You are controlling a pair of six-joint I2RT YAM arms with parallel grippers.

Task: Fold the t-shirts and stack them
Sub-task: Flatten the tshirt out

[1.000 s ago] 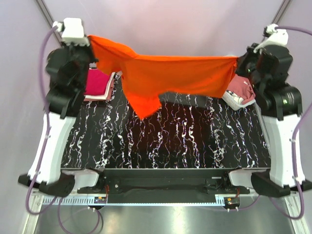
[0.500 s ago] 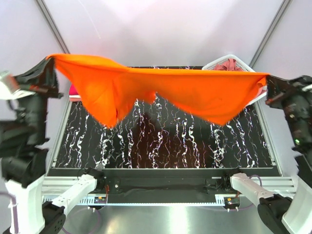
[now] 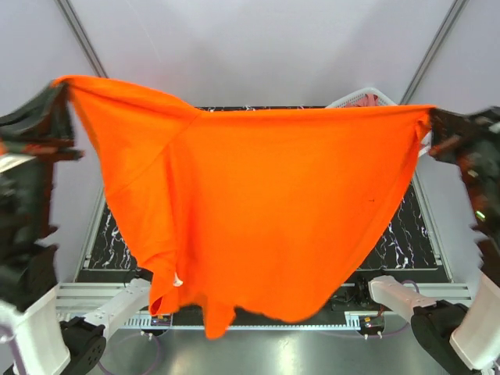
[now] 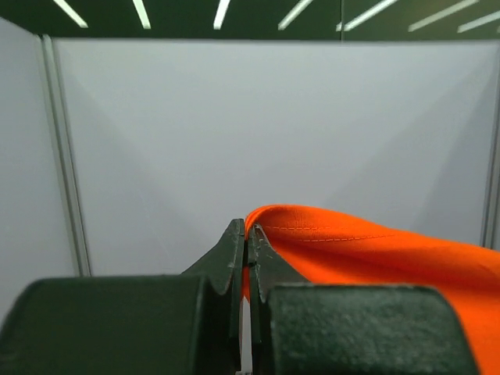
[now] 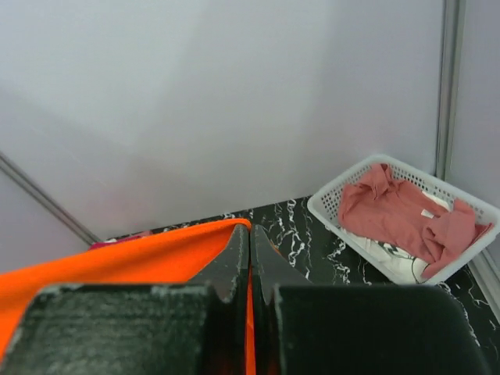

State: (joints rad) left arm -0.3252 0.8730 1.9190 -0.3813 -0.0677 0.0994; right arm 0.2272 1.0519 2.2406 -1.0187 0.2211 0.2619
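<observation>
Tabletop (image 3: 402, 234) black with white veining, pale panel walls (image 4: 273, 133), strip lights (image 4: 141, 12) overhead, orange t-shirt (image 3: 266, 211) stretched in air.
Shirt hangs as a wide sheet, long axis running straight from left gripper (image 4: 247, 234) to right gripper (image 5: 250, 234). Its top edge is taut between them and its body drops below toward the arm bases, lowest point nearer the left. Left jaws pinched tight on one top corner, right jaws pinched tight on the other. White lattice basket (image 5: 328, 191) holding dusty rose t-shirt (image 5: 398, 215) sits ahead-right of right gripper.
</observation>
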